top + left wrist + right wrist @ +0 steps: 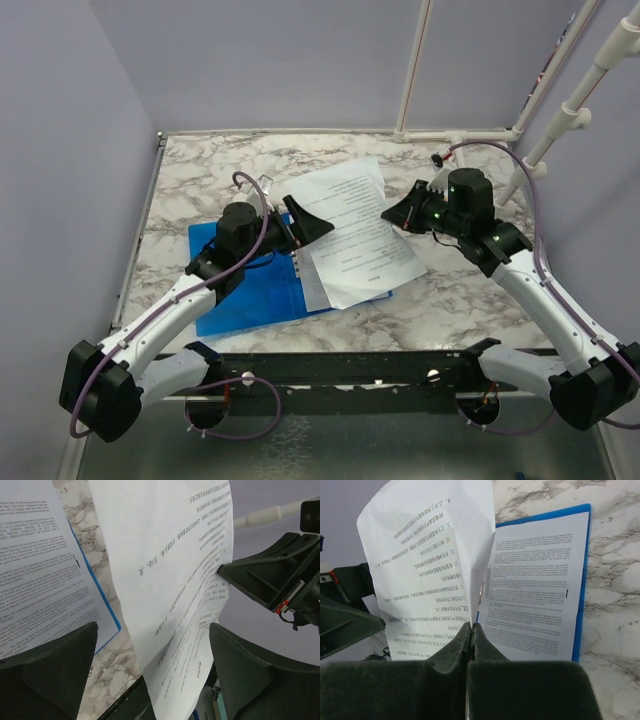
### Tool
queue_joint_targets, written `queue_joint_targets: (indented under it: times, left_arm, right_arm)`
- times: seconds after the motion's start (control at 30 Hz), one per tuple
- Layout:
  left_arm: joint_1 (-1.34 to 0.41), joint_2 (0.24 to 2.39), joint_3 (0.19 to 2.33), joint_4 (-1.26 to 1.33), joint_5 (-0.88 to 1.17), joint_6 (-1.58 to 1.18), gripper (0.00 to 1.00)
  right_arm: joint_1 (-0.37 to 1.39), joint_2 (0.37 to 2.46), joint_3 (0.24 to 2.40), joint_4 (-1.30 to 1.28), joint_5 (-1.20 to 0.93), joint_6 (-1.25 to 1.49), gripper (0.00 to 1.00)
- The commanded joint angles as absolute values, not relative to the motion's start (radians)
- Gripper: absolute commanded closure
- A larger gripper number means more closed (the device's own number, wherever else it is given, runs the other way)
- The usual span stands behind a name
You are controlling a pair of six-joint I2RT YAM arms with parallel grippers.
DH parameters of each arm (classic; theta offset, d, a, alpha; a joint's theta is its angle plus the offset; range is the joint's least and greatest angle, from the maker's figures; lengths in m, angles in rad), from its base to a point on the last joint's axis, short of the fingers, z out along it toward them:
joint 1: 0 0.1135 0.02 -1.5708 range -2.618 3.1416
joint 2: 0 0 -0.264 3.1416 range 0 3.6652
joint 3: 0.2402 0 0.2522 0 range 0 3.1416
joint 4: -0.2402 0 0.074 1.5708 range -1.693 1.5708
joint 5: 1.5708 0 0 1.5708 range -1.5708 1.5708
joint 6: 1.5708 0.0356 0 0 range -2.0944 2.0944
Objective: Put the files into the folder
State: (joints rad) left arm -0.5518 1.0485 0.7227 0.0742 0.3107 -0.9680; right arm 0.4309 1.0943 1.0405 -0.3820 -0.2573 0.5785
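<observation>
the right claw (471,628) is pinched tight on the edge of one sheet (425,555), holding it up off the table (200,175), curled and tilted. the left claw (153,630) stands wide apart, with that sheet hanging between its fingers (55,670); whether it touches them i cannot tell. a second sheet (535,595) lies flat on the blue folder (235,305), which rests on the table in front of the left arm.
</observation>
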Motion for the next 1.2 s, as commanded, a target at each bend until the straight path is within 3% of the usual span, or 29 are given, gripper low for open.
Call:
queue_joint_targets:
  times: [0.0,0.4,0.47,0.53,0.67,0.77,1.0,1.17]
  left_arm:
    - [-0.549,1.009,0.676,0.129,0.36,-1.019,0.12]
    - [-0.549,0.952,0.628,0.201,0.418,-1.095,0.61]
    - [-0.548,0.95,0.624,0.217,0.437,-1.106,0.73]
    - [-0.549,0.946,0.624,0.224,0.448,-1.112,0.98]
    - [-0.548,0.918,0.625,0.228,0.461,-1.095,1.0]
    - [-0.548,0.895,0.633,0.227,0.473,-1.068,1.0]
    - [-0.548,0.84,0.662,0.235,0.519,-1.007,1.0]
    - [-0.548,0.81,0.7,0.213,0.575,-0.951,1.0]
  right_arm:
    - [0.463,1.088,1.02,-0.326,-0.279,0.645,1.0]
    - [0.51,1.035,0.981,-0.301,-0.214,0.722,0.99]
    - [0.511,1.025,0.976,-0.306,-0.203,0.725,1.0]
    - [0.512,1.013,0.973,-0.31,-0.201,0.725,1.0]
    - [0.512,0.982,0.967,-0.317,-0.196,0.705,0.98]
    - [0.512,0.951,0.963,-0.317,-0.195,0.668,0.86]
    - [0.512,0.902,0.941,-0.31,-0.235,0.591,0.44]
    - [0.512,0.854,0.932,-0.302,-0.291,0.53,0.22]
